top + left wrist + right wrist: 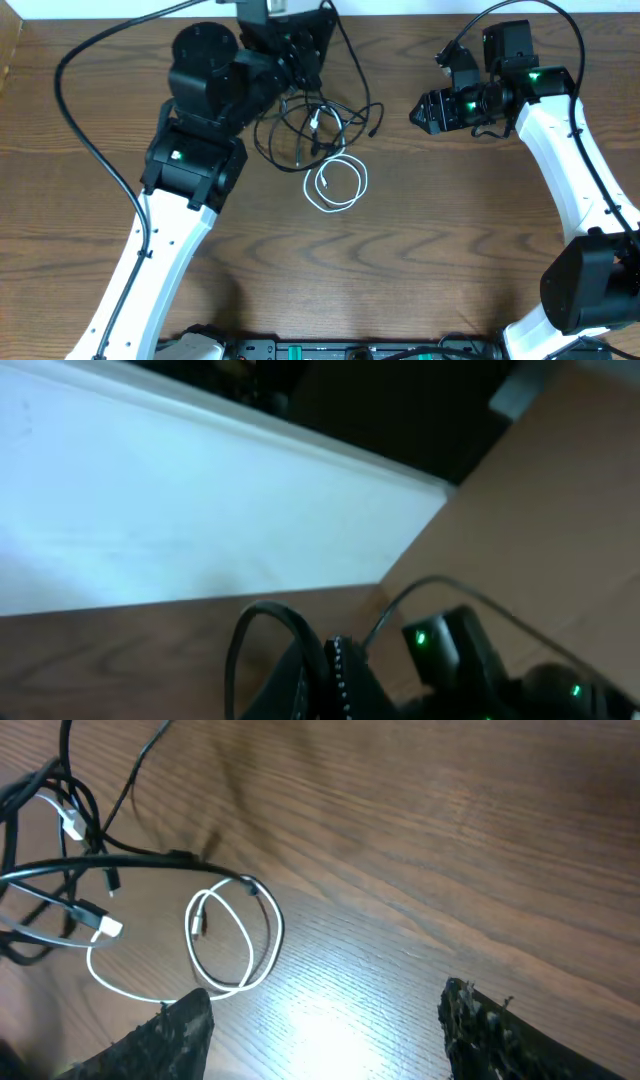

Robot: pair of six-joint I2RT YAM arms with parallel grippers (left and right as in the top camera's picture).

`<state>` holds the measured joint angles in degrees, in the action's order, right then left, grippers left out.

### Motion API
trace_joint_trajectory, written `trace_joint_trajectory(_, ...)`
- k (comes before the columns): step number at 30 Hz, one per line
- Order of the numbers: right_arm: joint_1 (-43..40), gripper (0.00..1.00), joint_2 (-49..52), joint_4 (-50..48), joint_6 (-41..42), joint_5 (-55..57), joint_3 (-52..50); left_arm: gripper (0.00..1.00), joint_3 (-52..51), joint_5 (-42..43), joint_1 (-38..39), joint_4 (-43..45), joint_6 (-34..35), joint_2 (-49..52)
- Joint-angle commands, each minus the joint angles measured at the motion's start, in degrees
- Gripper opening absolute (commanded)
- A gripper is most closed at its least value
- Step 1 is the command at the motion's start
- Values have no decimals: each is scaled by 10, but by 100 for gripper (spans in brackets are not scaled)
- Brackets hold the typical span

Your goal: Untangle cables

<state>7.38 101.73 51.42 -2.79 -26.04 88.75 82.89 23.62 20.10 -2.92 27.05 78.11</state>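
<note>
- I watched a dark brown wooden table (450,250) from above, with one robot arm reaching in from each lower corner.
- The left gripper (300,45) sat at the far edge of the table, near the top centre of the overhead view, just above the tangle.
- Its jaws were fully closed on the thin black cable; a black strand arched up just beside one finger (340,670).
- The right gripper (425,108) hung to the right of the tangle, well apart from it, pointing toward it.
- Its two fingers (180,1030) stood wide apart with only bare wood between them, and they held nothing.
- The thin black cable (300,128) hung in several overlapping loops from the left gripper, with one strand trailing right to a small dark plug (374,130).
- The thin white cable (335,185) formed a small double ring just below the black loops, its upper end running up into them.
- A silvery-white plug (315,120) was inside the black loops.
- A thicker black cord (80,60) curved over the table's left side to the left arm.
</note>
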Motion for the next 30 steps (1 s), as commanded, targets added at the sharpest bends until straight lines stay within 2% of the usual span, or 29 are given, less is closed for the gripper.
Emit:
trace_joint_trajectory(1,2,70,-9,0,-5,-14,0,7,16,-7,-19,37,78,-7)
trace_joint_trajectory(9,6,71,1,-10,-5,-52,0,7,16,-7,-49,149,201,-7)
trace_joint_trajectory(13,22,71,9,-23,-4,-70,0,8,16,-7,-50,160,243,-7)
trace_joint_trajectory(19,60,70,27,-62,19,-99,0,8,16,-7,-57,226,267,-14)
trace_joint_trajectory(26,101,69,34,-145,21,-214,0,7,16,-7,-58,225,267,-16)
trace_joint_trajectory(30,124,69,34,-152,26,-222,0,7,16,-7,-58,224,267,-16)
